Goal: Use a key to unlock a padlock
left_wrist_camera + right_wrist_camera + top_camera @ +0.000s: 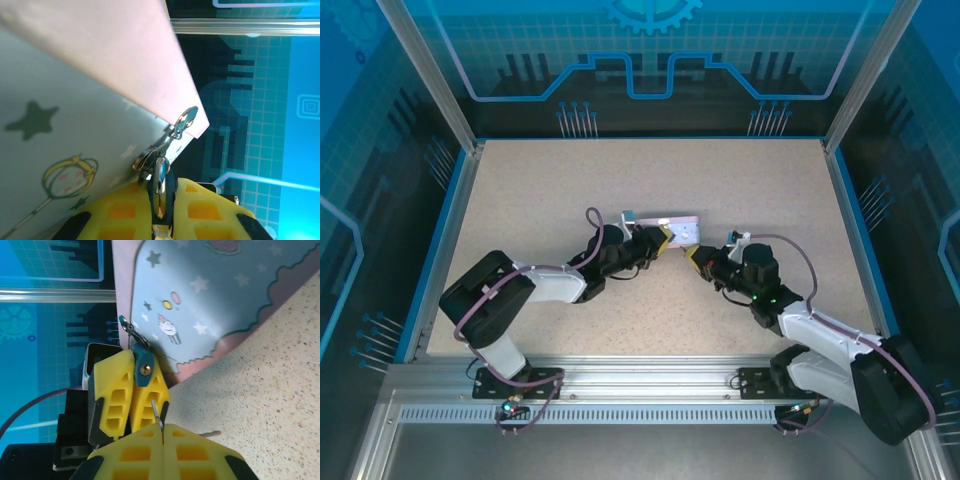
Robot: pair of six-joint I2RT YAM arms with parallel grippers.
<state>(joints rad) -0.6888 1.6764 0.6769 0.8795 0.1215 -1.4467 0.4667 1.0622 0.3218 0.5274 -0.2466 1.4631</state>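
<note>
No words, brand names or numbers can be read anywhere. The tin box (215, 300) carries only printed pictures (stars, a cupcake, a moon-topped wand) with no lettering among them. The blue backdrop wall (520, 50) bears a gear emblem (650, 12) and circuit-like lines, none forming legible characters.

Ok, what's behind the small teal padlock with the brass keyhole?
The pale blue cartoon-printed tin is behind the padlock, its stars and cupcake showing. The left gripper's yellow fingers hide the lock's sides and the tin's edge behind them.
</note>
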